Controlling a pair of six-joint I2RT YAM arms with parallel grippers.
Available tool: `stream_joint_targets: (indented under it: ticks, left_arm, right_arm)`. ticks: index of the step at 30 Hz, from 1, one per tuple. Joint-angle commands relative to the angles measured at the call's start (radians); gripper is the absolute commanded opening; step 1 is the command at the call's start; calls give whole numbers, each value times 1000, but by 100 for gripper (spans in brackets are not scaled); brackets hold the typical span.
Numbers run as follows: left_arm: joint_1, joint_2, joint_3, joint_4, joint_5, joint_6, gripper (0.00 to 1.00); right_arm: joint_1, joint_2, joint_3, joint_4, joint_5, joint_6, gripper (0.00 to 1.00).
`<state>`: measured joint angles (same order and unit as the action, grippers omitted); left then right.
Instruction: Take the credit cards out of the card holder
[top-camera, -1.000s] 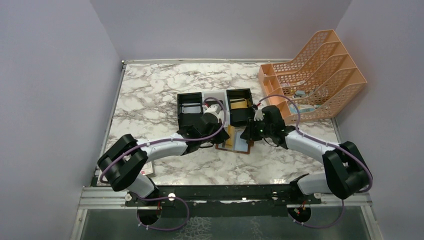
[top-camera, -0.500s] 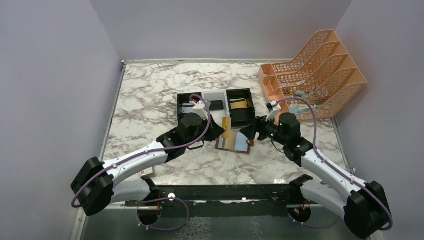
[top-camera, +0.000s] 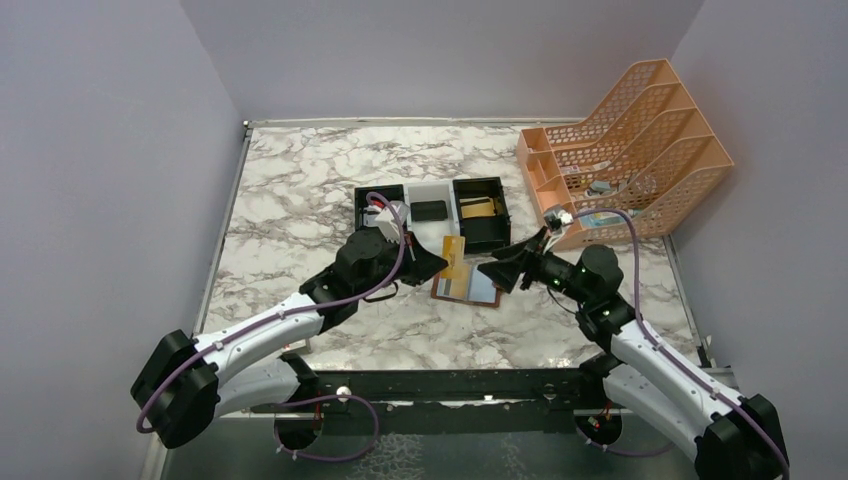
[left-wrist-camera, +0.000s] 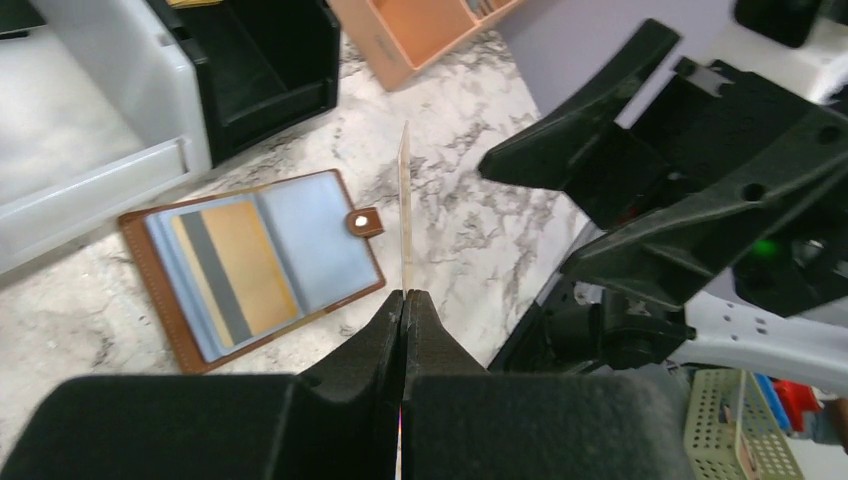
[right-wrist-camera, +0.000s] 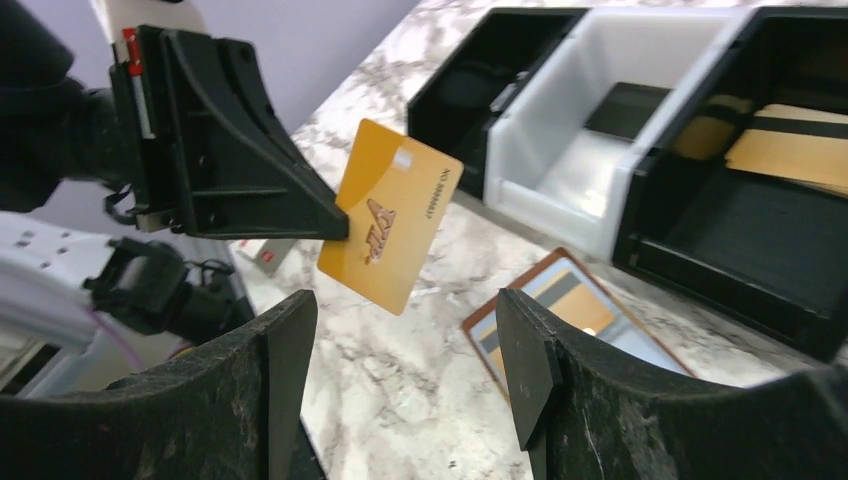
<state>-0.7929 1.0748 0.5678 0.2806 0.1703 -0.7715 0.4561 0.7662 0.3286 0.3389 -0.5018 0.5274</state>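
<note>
The card holder (top-camera: 470, 288) lies open and flat on the marble table (top-camera: 300, 190), brown leather with blue-grey pockets and a small snap tab. A gold striped card (left-wrist-camera: 225, 262) sits tucked in one pocket. A second gold card (right-wrist-camera: 392, 228) hangs tilted in the air near it, pinched at one edge by the left gripper (left-wrist-camera: 404, 300).

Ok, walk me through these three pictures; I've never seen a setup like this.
These are two robot arms bolted to a marble table, each ending in a two-finger gripper. One picture looks down from above; the other two come from cameras on each wrist. The left gripper is shut on a thin gold plastic card, held clear of the table. The right gripper is open and empty, facing that card. On the table lies an open brown leather card holder with a gold striped card in a pocket. Beyond it is a black-white-black tray holding more cards, and at the far right an orange plastic file rack.
</note>
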Motion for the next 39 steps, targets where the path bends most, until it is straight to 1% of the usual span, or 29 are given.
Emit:
stream_joint_targets:
  ticks: [1,4,6,10,15,20,24,27,36,39]
  left_arm:
    - [4,-42,-28,119,96,-25,0]
    - [5,-58,-48,164,129,-40,0]
    - [5,-71,-66,184,140,-49,0]
    - [5,-88,-93,218,166,-58,0]
    - [4,-75,-95,274,239,-63,0]
    - [4,-62,-117,327,274,-80,0]
    - [4,-58,-128,360,292,-86,0]
    - [4,-47,-127,373,312,-89,0]
    - [5,-21,-125,409,362,-100,0]
    - [4,-22,-128,417,370,-100,0]
  right_arm:
    - [-4,81,39,107,-197,71,67]
    - [-3,145,44,148,-267,106,67]
    - [-4,172,30,206,-299,138,67]
    - [-4,211,18,280,-333,198,66]
    - [-3,253,6,369,-369,263,60]
    - [-3,288,-19,482,-409,325,45]
    - [-4,311,-34,575,-445,372,36]
    - [-4,324,-39,638,-470,405,32]
    - [-4,314,-46,693,-500,437,17]
    - [-4,308,-46,706,-511,444,6]
